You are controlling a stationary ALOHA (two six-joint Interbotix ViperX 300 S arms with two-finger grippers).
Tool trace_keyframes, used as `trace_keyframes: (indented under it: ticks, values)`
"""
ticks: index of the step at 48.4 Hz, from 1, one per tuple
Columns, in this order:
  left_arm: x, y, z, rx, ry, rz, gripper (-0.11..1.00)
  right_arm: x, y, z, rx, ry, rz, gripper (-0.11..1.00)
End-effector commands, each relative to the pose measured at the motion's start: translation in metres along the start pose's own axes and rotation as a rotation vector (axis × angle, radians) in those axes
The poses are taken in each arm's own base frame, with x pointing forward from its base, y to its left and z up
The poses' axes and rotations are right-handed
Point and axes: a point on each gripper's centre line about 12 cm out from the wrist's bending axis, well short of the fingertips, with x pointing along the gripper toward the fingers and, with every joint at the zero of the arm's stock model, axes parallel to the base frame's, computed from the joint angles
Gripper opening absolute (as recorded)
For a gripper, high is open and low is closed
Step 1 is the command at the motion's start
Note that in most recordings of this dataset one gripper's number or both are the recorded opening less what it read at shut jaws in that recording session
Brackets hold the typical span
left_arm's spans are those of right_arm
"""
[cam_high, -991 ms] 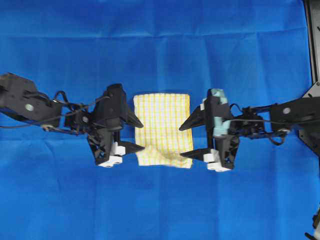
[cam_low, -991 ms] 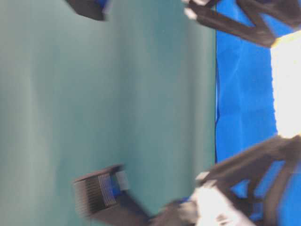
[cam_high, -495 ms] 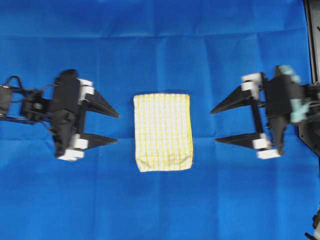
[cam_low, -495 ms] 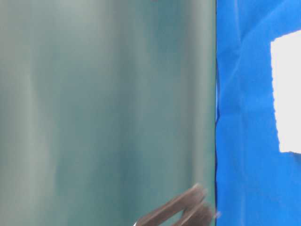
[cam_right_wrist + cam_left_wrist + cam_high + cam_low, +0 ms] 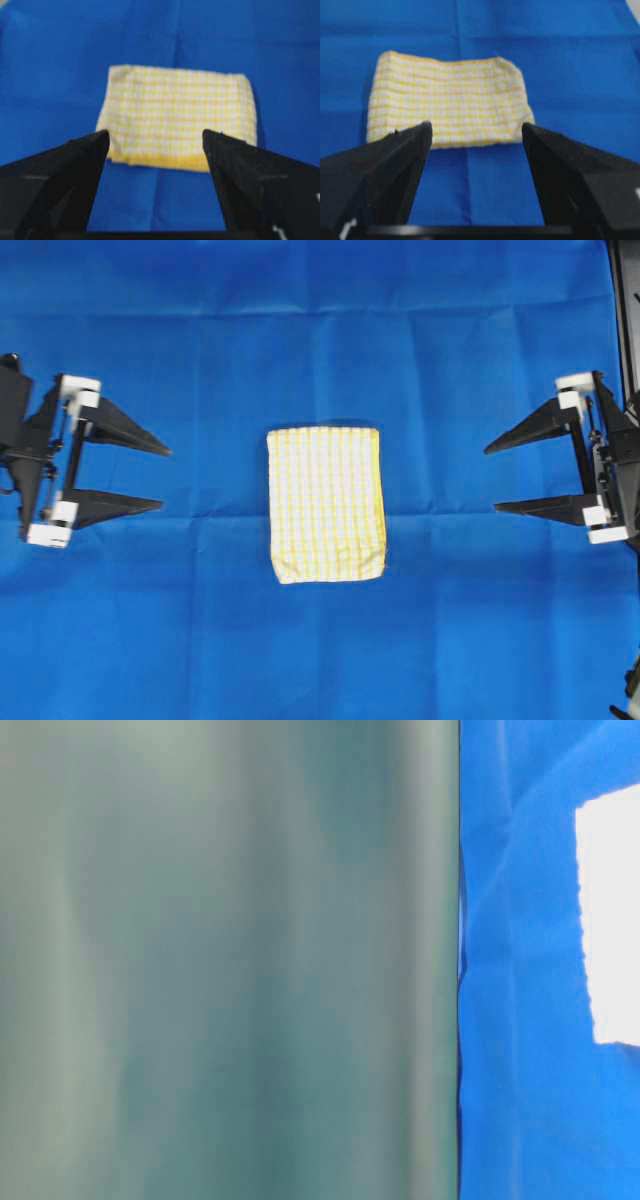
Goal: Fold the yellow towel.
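The yellow towel lies folded into a small upright rectangle in the middle of the blue cloth, white with fine yellow checks. The left wrist view shows the towel flat ahead of the jaws, and so does the right wrist view. In the table-level view the towel is a washed-out white patch at the right edge. My left gripper is open at the far left, well clear of the towel, holding nothing. At the far right my right gripper is open too and empty.
A large blue cloth covers the whole work surface, with faint creases. A dark frame post runs along the right edge. A blurred grey-green surface fills most of the table-level view.
Both grippers, with fingertips at the towel's two sides a second ago, have pulled straight back to the left and right edges. The towel's lower edge has settled flat.
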Motion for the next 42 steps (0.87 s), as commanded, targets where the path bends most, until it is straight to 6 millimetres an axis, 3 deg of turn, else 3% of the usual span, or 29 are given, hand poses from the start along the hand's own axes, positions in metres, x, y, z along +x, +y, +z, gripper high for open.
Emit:
trace_keyframes:
  ticks: [1,20,42]
  values:
    - [-0.011,0.0,0.001,0.002,-0.041,-0.002,0.66,-0.004,-0.002,-0.003,-0.002,-0.03,-0.007,0.76]
    - [-0.062,0.005,-0.04,0.001,-0.133,-0.009,0.66,-0.015,-0.009,-0.038,0.026,-0.082,-0.015,0.76]
    - [-0.07,0.007,-0.054,0.007,-0.136,-0.01,0.65,-0.013,-0.011,-0.043,0.029,-0.078,-0.02,0.76]
